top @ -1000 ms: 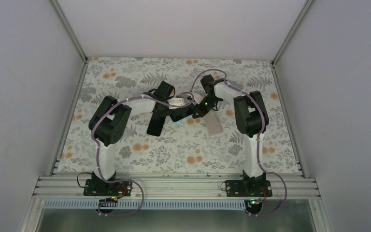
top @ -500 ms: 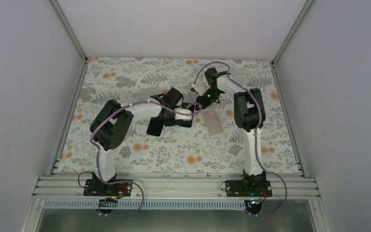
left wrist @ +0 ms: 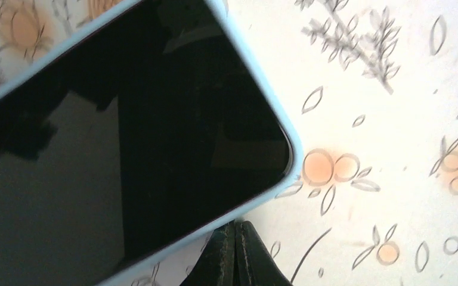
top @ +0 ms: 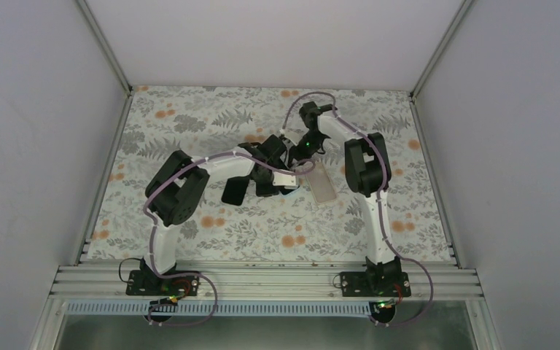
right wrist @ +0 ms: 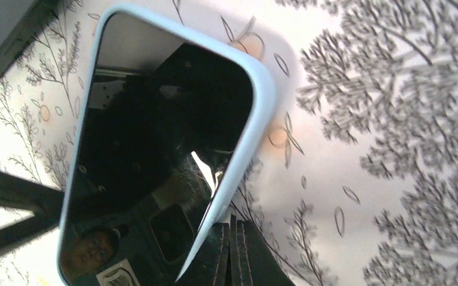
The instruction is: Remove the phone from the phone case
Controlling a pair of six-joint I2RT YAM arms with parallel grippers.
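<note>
Two pincers meet mid-table in the top view. The phone (top: 323,184) lies flat on the flowered cloth (top: 189,117), with the left pincer (top: 290,184) at its left side and the right pincer (top: 310,162) at its far end. A dark slab (top: 233,191) lies apart to the left.

From the left wrist, the dark screen sits fully inside the pale blue phone case (left wrist: 277,116). That pincer's fingers (left wrist: 222,263) are pressed together at the case's edge, gripping nothing.

From the right wrist, the other pincer is likewise closed and empty, its tip at the case rim.

Nothing looks freed yet, so the whole extraction remains.
</note>
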